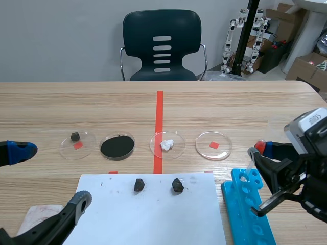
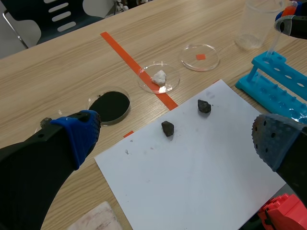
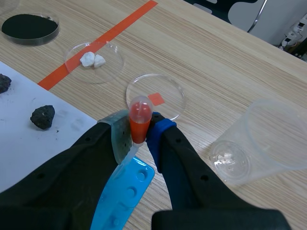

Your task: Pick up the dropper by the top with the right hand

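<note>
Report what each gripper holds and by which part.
The right gripper pinches the dropper in its jaws by the orange-red bulb at its top. The left gripper, jaws open, holds nothing.

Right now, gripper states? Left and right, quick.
Left gripper: open, holding nothing.
Right gripper: shut on the dropper, gripping its orange top.

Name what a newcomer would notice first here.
The right gripper pinches the dropper by its orange-red bulb, over the blue rack. Mid-table, a black-filled dish stands out, with two dark lumps on the white sheet nearer the robot.
</note>
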Robot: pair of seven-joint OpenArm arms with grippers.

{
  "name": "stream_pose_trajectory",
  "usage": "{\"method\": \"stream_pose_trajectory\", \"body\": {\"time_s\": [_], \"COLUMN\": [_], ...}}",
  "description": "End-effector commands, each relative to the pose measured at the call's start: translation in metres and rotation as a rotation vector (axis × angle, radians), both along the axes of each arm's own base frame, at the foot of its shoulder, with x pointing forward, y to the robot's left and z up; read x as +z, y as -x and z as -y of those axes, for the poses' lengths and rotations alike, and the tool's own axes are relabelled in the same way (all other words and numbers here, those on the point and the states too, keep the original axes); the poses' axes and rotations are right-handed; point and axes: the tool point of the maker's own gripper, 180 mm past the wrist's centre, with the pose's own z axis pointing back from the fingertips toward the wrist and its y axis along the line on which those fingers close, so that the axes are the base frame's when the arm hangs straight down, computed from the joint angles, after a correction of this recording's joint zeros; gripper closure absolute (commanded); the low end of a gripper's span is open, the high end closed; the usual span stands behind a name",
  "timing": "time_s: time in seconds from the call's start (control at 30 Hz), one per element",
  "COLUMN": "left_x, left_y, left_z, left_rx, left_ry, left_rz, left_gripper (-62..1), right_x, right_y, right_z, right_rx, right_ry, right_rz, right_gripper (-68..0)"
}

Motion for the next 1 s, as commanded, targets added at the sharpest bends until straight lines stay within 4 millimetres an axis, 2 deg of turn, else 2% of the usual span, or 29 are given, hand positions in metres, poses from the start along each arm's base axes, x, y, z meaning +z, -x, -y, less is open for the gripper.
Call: {"method": "stream_pose_trajectory", "body": {"time_s": [0.0,0.2,0.7,0.97], "left_x": [0.012,0.012,0.012,0.012], "left_y": [-0.003,-0.003,-0.003,-0.003], "left_z": [0.004,0.004,0.004,0.004], "left_rx": [0.001,0.001,0.001,0.001], "left_ry": [0.024,0.024,0.024,0.024], "left_rz": [0.035,0.035,0.035,0.035], "left_gripper": [-62.3,-62.3,-62.3,-62.3], "right_x": [0.007,0.008,0.012,0.022], "right_y": [-0.005,-0.005,-0.007,0.004], "right_z": [0.001,0.001,0.003,-0.006], "right_rx": [-0.002,-0.002,-0.021,0.005], "right_ry": [-0.007,-0.008,-0.014,-0.045], "right_rz": [0.03,0.031,0.058,0.086], "right_gripper": [-7.0,-0.4,-0.4,-0.4]}}
